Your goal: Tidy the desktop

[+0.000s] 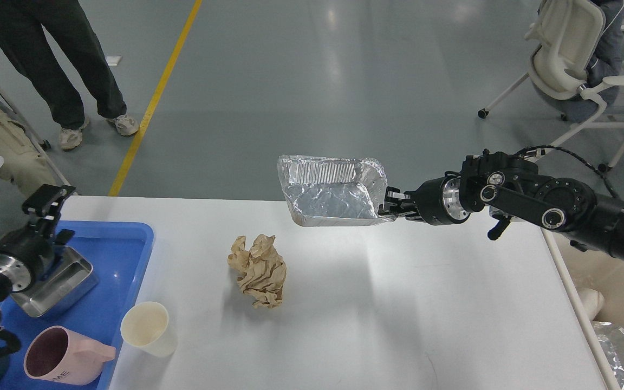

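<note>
Desk (398, 303) right half bare, open passage. I note crumpled paper (258, 270) mid-desk; blue tray (122, 260) and cream cup (148, 328) crowd left edge.

1. The desktop (398, 303) was plain white, with a faint grey shadow.
2. The foil tray (333, 190) was shiny silver, ribbed along its far wall.
3. The crumpled paper (259, 271) was tan brown.
4. The plastic tray (122, 254) was bright blue.
5. The mug (65, 355) was pale pink outside and dark mauve inside, with grey lettering.
6. The paper cup (148, 328) was cream.
7. The metal box (60, 287) was dull steel grey.
8. The right gripper (393, 208) was black with silver parts.
9. The floor was grey-green, crossed by a yellow line (155, 97).
</note>
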{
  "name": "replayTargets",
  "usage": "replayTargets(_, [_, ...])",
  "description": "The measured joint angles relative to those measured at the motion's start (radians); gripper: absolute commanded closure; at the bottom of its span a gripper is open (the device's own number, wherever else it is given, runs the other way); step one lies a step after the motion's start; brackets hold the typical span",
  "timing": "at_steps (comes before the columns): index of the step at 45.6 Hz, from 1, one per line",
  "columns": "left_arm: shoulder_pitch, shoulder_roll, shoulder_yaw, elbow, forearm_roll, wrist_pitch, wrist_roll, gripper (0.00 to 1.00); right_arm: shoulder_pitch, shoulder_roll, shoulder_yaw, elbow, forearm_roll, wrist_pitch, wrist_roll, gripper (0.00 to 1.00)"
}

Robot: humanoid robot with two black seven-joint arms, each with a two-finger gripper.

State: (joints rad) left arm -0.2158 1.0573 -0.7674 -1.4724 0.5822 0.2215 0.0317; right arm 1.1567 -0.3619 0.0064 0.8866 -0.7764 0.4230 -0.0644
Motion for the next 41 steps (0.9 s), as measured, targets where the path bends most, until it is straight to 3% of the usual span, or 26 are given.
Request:
replayTargets(6, [-0.003, 0.261, 0.112, -0.074, -0.001, -0.016, 0.002, 0.03, -0.003, 0.013, 0.0, -0.002, 0.0, 0.0, 0.0, 1.0])
replayTargets(12, [-0.015, 0.492, 0.13, -0.095, 0.0, -0.102, -0.009, 0.03, -0.005, 0.024, 0.0, -0.003, 0.0, 0.0, 0.0, 1.0])
replayTargets(17, [-0.078, 0.614, 0.129, -0.097, 0.001, -0.181, -0.024, 0.03, -0.005, 0.033, 0.0, -0.004, -0.001, -0.001, 0.0, 1.0])
replayTargets(27, [-0.199, 0.673, 0.126, -0.092, -0.056, -0.292, -0.027, 0.03, -0.005, 0.035, 0.0, -0.002, 0.0, -0.006, 0.0, 1.0])
replayTargets(32, [-0.248, 0.65, 0.126, -0.078, -0.094, -0.359, -0.056, 0.03, -0.007, 0.031, 0.001, 0.001, 0.0, -0.007, 0.002, 1.0])
replayTargets(41, [-0.266, 0.551, 0.121, -0.061, -0.032, -0.351, -0.11, 0.03, -0.005, 0.031, 0.005, 0.005, 0.0, -0.007, 0.003, 1.0])
